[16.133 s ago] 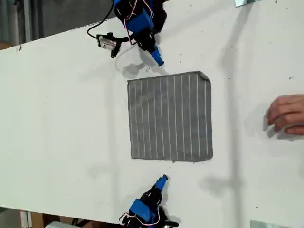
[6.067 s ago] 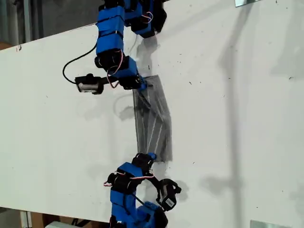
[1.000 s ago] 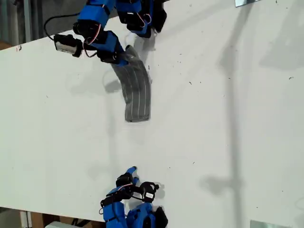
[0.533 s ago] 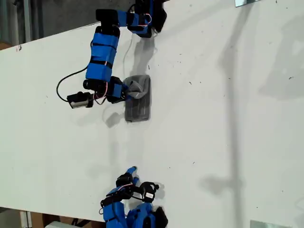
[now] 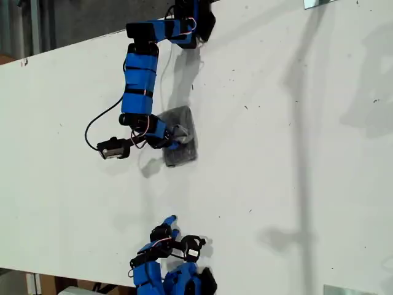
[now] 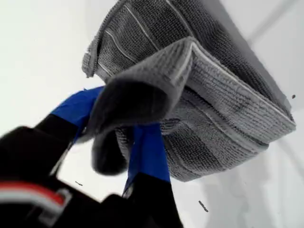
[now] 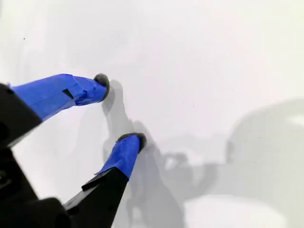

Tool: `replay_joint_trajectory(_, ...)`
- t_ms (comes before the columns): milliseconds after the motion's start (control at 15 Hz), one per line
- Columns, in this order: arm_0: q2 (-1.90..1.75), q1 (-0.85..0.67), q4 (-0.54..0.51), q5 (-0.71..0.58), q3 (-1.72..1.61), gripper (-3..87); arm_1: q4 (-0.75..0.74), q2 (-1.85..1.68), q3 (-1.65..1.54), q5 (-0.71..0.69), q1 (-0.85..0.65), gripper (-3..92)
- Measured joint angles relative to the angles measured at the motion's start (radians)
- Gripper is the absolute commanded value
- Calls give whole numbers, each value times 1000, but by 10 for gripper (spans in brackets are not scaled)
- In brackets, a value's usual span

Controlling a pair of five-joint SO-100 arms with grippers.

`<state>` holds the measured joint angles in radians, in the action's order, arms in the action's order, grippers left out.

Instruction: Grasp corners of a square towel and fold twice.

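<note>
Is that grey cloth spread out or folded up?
Folded: the towel is a small layered packet, with stacked layers showing in the first wrist view and my first gripper gripping one edge.

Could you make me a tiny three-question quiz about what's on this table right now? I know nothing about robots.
1. True or false: the towel lies spread out flat as one open square.
2. Which pincer has cloth in it? A) my first pincer B) my second pincer C) both
3. Fill in: my second pincer hangs over the bare white ____.

Key:
1. False: it is folded into a small bundle.
2. A: grey cloth drapes over its blue fingers; my second pincer is open and empty.
3. table
</note>
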<state>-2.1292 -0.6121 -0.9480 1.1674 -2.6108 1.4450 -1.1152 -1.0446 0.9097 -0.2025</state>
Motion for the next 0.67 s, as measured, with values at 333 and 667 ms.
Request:
replay_joint_trajectory(333, 0, 0, 0, 0, 0, 203, -25, -161, -5, -58, -5, 386)
replay_joint_trajectory(667, 0, 0, 6, -2, 0, 203, -150, -850, -669, 112, 5, 387)
